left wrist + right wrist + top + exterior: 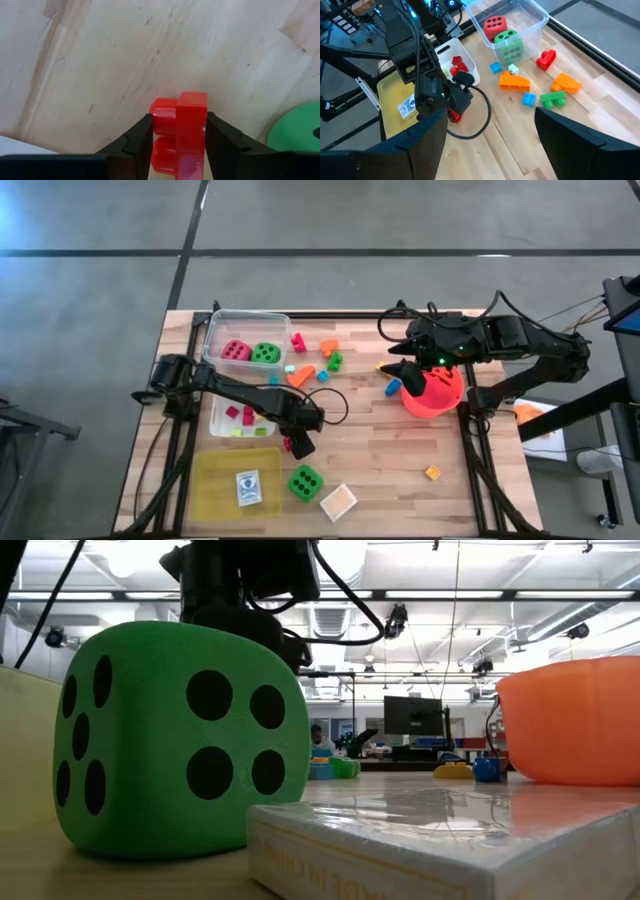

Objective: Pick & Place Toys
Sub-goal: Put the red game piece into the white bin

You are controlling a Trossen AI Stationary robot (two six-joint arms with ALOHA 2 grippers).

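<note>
Down near the middle of the tabletop, a little toward its left edge, the left end effector (177,137) has its two dark fingers set one on each side of a small red block (182,127), narrow and at or almost at contact; whether they grip firmly yet cannot be told. The block lies on the bare wood, close to a green die (305,480) and just beside the small clear tub (222,420). It looks like hard, glossy moulded plastic: light, stiff, not fragile, but slick, so it could squirt out of a skewed pinch. Its flat taller sides suit the hold better than the rounded stud. The right end effector (487,130), fingers spread wide and empty, hangs over the orange bucket (435,395) near the right edge.
</note>
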